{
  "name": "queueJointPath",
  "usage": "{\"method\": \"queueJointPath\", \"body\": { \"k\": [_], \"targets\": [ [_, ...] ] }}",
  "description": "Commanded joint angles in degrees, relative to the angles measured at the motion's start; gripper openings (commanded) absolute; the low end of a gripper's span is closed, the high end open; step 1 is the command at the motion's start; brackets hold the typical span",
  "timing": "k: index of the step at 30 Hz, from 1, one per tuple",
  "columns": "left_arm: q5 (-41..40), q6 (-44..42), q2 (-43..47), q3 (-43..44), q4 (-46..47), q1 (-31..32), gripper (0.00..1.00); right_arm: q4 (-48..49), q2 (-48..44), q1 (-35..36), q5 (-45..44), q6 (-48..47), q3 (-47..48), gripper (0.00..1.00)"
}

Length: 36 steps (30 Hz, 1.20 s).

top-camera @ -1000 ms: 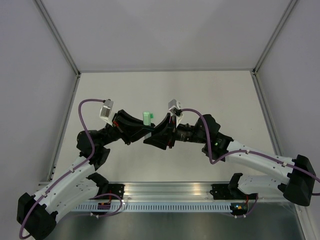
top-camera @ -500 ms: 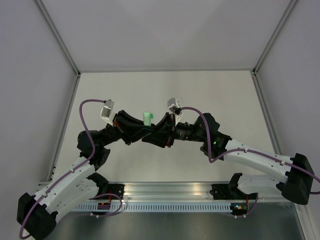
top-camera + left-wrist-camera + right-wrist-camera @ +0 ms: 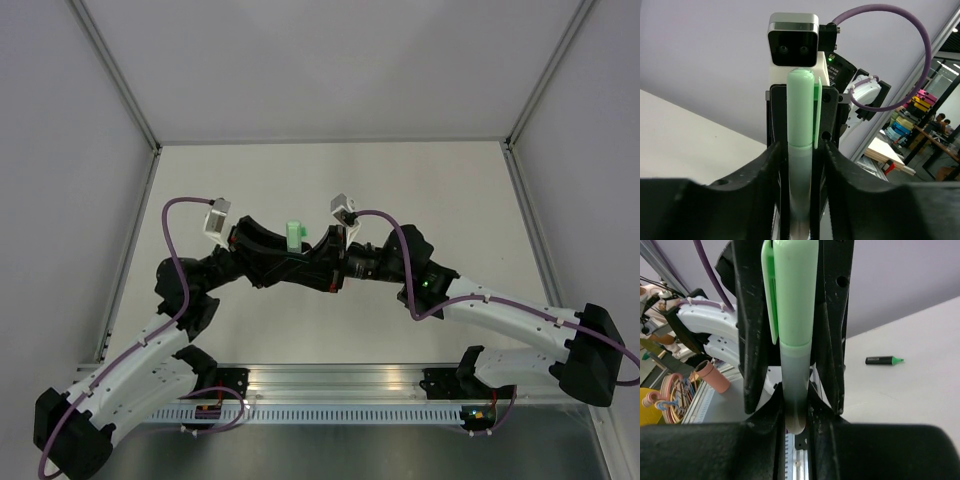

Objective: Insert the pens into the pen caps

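- Two hands meet in mid-air over the white tabletop [image 3: 400, 180], both at one pale mint green stubby marker pen [image 3: 293, 235], which stands roughly upright between them.
- The right hand [image 3: 796, 412] is clamped tight on the pen's pale barrel. The left hand [image 3: 800, 150] flanks the same barrel, but I cannot tell whether it pinches or merely sits beside it.
- The brighter green clipped plastic cap [image 3: 800, 105] looks fully seated (no gap at the join), so I'd judge this pen done.
- The next move calls for the left to back clear, setting this pen down, then fetching the dark-bodied pen with a green tip [image 3: 883, 360] lying uncapped on the tabletop.
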<state>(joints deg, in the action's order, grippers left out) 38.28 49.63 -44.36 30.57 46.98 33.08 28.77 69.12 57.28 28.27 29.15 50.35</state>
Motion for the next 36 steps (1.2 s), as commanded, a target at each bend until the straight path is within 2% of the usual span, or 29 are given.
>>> {"method": "queueJointPath", "body": {
  "k": [1, 2, 6, 8, 11, 17, 29, 30, 32, 33, 34, 35, 36],
  "targets": [
    [2.1, -3.9, 0.7, 2.1, -6.4, 0.1, 0.49, 0.5, -1.4, 0.3, -3.1, -0.9, 3.0, 0.00],
    [2.0, -4.6, 1.2, 2.1, -7.2, 0.1, 0.56, 0.2, -1.6, 0.3, -3.5, -1.1, 3.0, 0.00],
    [0.9, -6.6, 2.4, 2.9, -12.5, 0.1, 0.71, -3.4, -2.1, 0.2, -3.4, -1.8, 3.5, 0.00],
    [0.8, -7.4, 3.0, 3.4, -14.3, 0.1, 0.85, -4.5, -2.2, 0.2, -2.7, -2.3, 3.2, 0.00],
    [0.0, -8.9, 3.3, 4.4, -16.7, 0.1, 0.92, -5.4, -3.0, 0.2, -1.7, -3.0, 1.3, 0.00],
    [-0.5, -12.4, 0.9, 10.5, -23.3, 0.0, 1.00, -5.7, -4.6, 0.2, -0.9, -3.8, -2.8, 0.00],
    [-1.8, -11.7, -1.7, 12.3, -22.3, 0.1, 0.98, -5.9, -4.1, 0.2, 2.0, -4.1, -3.9, 0.00],
    [-1.7, -11.5, -1.9, 12.2, -21.8, 0.1, 0.96, -6.0, -4.2, 0.2, 2.1, -3.9, -3.9, 0.00],
    [-0.6, -10.7, -2.3, 11.8, -20.8, 0.1, 0.77, -6.5, -4.1, 0.2, 2.4, -3.8, -3.8, 0.00],
    [0.3, -9.6, -2.6, 11.6, -19.0, 0.1, 0.47, -6.9, -4.0, 0.3, 2.5, -4.0, -3.6, 0.00],
    [1.3, -8.7, -2.8, 11.3, -18.0, 0.1, 0.30, -7.3, -4.1, 0.2, 2.3, -4.3, -3.4, 0.00],
    [3.3, -6.8, -3.6, 10.7, -16.3, 0.1, 0.03, -7.3, -4.7, 0.2, 1.1, -4.6, -3.2, 0.00],
    [3.9, -6.8, -4.0, 10.1, -15.3, 0.1, 0.02, -7.3, -4.9, 0.2, 0.9, -4.6, -2.8, 0.00]
  ]
}}
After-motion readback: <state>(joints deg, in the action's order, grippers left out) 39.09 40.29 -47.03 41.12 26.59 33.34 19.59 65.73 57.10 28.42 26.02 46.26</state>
